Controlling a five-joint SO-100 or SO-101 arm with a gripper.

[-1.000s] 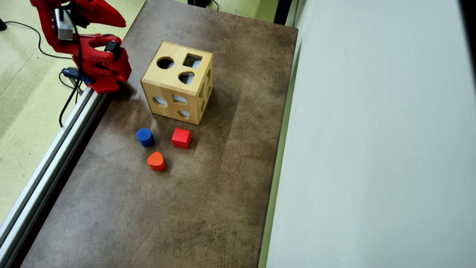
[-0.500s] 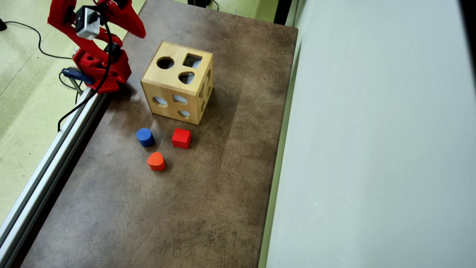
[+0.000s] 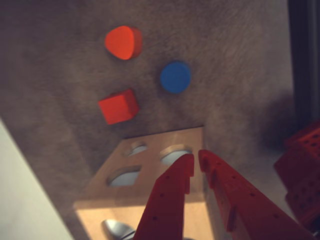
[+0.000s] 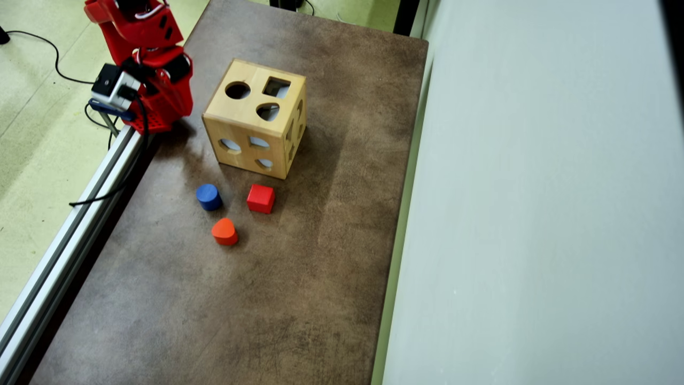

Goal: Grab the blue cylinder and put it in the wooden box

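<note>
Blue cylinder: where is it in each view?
Wrist view: blue cylinder upper centre-right, beyond the box edge, right of the red cube.
Overhead view: blue cylinder centre-left, below the box's lower-left corner, left of the red cube.
Shared landmark: the red cube, beside the cylinder in both.

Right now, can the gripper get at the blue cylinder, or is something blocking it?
Probably yes. The blue cylinder stands apart from the red cube, orange-red block and wooden box; bare table lies between it and the nearly closed, empty gripper.

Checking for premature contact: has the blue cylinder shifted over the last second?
No. In the overhead view the blue cylinder sits at the same spot below the wooden box.
</note>
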